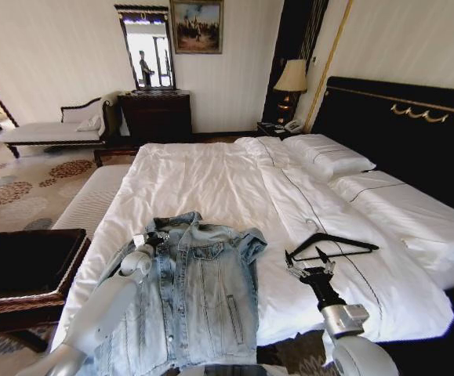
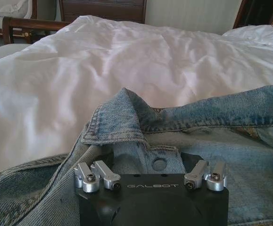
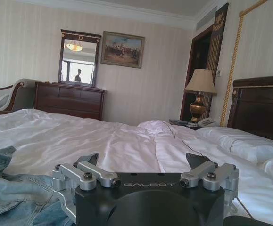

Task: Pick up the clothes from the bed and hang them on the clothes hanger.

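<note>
A light-blue denim jacket, the clothes (image 1: 199, 290), lies spread flat near the foot of the white bed (image 1: 211, 172), collar toward the dresser wall. My left gripper (image 1: 150, 239) sits at the collar's left side, open, with the collar (image 2: 127, 117) and button placket rising between its spread fingers. The black triangular clothes hanger (image 1: 332, 244) lies on the sheet to the jacket's right. My right gripper (image 1: 309, 262) hovers just before the hanger's near corner, open and holding nothing. In the right wrist view the gripper (image 3: 144, 162) faces across the bed, with the jacket (image 3: 13, 188) to one side.
White pillows (image 1: 325, 157) and a tall black headboard (image 1: 399, 125) stand at the bed's right. A dark low table (image 1: 23, 262) sits beside the bed's left edge. A chaise (image 1: 54, 129), a dresser (image 1: 156, 113) and a lamp (image 1: 292, 78) line the far wall.
</note>
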Motion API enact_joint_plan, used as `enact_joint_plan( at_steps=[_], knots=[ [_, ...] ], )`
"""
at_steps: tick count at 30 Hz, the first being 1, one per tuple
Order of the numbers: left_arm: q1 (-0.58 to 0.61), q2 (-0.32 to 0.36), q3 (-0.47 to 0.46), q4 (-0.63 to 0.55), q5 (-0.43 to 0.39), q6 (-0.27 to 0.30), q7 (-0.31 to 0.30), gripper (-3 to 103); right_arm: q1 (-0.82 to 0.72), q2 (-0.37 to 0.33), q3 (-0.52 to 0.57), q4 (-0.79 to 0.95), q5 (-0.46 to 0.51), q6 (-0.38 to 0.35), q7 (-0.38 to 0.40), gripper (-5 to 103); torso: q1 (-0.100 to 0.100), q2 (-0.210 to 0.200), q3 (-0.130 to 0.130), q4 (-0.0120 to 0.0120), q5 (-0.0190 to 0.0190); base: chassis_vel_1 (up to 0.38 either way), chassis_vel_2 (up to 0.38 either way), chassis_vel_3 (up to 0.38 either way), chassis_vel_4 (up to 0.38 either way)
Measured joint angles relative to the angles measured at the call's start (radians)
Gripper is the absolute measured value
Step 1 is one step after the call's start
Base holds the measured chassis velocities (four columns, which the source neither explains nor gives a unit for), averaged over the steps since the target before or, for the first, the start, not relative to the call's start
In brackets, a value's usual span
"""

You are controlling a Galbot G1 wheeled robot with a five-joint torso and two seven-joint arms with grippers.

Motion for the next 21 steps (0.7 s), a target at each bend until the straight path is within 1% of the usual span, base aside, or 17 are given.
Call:
enact_joint_plan(
  at_steps=[2, 3, 4, 8, 10, 12, 13, 15, 16, 19, 21],
  knots=[
    [-0.003, -0.004, 0.001, 0.010, 0.005, 0.000, -0.003, 81, 0.007, -0.001, -0.001, 0.000, 0.005, -0.004, 0.000, 100, 0.000, 0.000, 0.000, 0.0000, -0.0001, 0.000, 0.000, 0.000, 0.000],
    [-0.008, -0.007, -0.001, 0.020, 0.009, 0.000, -0.006, 76, 0.008, -0.001, -0.001, 0.002, 0.008, -0.006, 0.000, 100, 0.000, 0.000, 0.000, -0.0001, -0.0002, 0.000, 0.000, 0.000, 0.000],
    [-0.008, -0.007, -0.001, 0.020, 0.009, 0.000, -0.006, 76, 0.008, -0.001, -0.001, 0.002, 0.008, -0.006, 0.000, 100, 0.000, 0.000, 0.000, -0.0001, -0.0002, 0.000, 0.000, 0.000, 0.000],
    [-0.019, -0.004, -0.008, 0.039, 0.018, -0.002, -0.012, 54, -0.005, 0.001, 0.008, 0.004, 0.009, -0.003, 0.000, 100, 0.000, 0.000, 0.000, -0.0002, -0.0002, 0.000, 0.000, 0.000, 0.000],
    [-0.018, -0.001, -0.010, 0.036, 0.019, -0.002, -0.012, 54, -0.006, 0.003, 0.008, 0.005, 0.009, -0.003, 0.000, 100, 0.000, 0.000, 0.000, -0.0002, -0.0001, 0.000, 0.000, 0.000, 0.000],
    [-0.009, 0.007, -0.015, 0.015, 0.018, -0.004, -0.016, 43, -0.005, 0.008, 0.005, 0.006, 0.007, -0.002, 0.000, 100, 0.000, 0.000, 0.000, 0.0000, -0.0001, 0.000, 0.000, 0.000, 0.000],
    [-0.009, 0.007, -0.015, 0.015, 0.018, -0.004, -0.016, 43, -0.005, 0.008, 0.005, 0.006, 0.007, -0.002, 0.000, 100, 0.000, 0.000, 0.000, 0.0000, -0.0001, 0.000, 0.000, 0.000, 0.000],
    [0.003, 0.014, -0.016, -0.007, 0.016, -0.004, -0.019, 32, -0.004, 0.010, 0.000, 0.009, 0.005, -0.002, 0.000, 100, 0.000, 0.000, 0.000, 0.0000, -0.0002, 0.000, 0.000, 0.000, 0.000],
    [0.003, 0.014, -0.016, -0.007, 0.016, -0.004, -0.019, 32, -0.004, 0.010, 0.000, 0.009, 0.005, -0.002, 0.000, 100, 0.000, 0.000, 0.000, 0.0000, -0.0002, 0.000, 0.000, 0.000, 0.000],
    [0.015, 0.024, -0.019, -0.027, 0.014, -0.004, -0.021, 16, -0.004, 0.011, -0.004, 0.013, 0.002, -0.003, 0.000, 100, 0.000, 0.000, 0.000, 0.0000, -0.0001, 0.000, 0.000, 0.000, 0.000],
    [0.016, 0.025, -0.019, -0.029, 0.014, -0.004, -0.021, 16, -0.004, 0.011, -0.004, 0.014, 0.002, -0.003, 0.000, 100, 0.000, 0.000, 0.000, 0.0000, -0.0001, 0.000, 0.000, 0.000, 0.000]
  ],
)
